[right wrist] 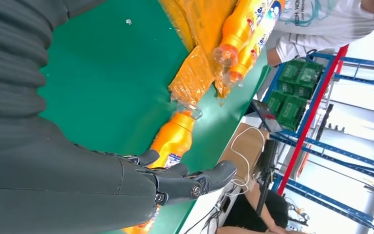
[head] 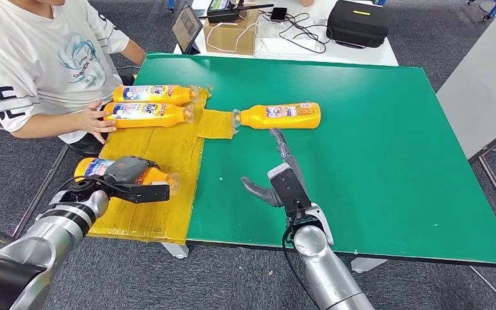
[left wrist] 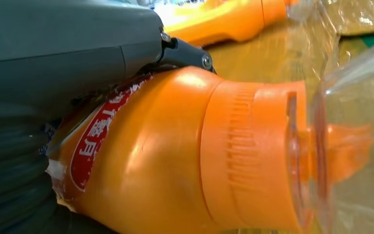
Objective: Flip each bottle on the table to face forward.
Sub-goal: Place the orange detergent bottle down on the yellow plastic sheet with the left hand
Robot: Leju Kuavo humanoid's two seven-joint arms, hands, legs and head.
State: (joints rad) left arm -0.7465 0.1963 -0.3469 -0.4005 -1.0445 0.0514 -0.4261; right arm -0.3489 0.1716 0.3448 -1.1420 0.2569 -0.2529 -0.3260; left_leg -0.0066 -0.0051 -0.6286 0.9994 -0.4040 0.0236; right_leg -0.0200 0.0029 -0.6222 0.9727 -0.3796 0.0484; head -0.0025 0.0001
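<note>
Several orange bottles with clear caps lie on their sides. My left hand (head: 128, 175) grips the nearest bottle (head: 94, 167) on the yellow mat (head: 168, 155); up close its orange neck (left wrist: 185, 156) sits against my left hand (left wrist: 53, 53). Two more bottles (head: 152, 94) (head: 147, 114) lie at the mat's far end. A fourth bottle (head: 283, 115) lies on the green table (head: 374, 148). My right hand (head: 281, 177) hovers open just short of it, fingers stretched toward it. The right wrist view shows that hand (right wrist: 175, 181) beside this bottle (right wrist: 173, 141).
A person in a white shirt (head: 39, 58) sits at the table's left side, one hand (head: 95, 121) on the second far bottle. Behind the table a white desk holds a cardboard box (head: 232, 32), cables and a black case (head: 358, 22). Another white table (head: 484, 84) stands at right.
</note>
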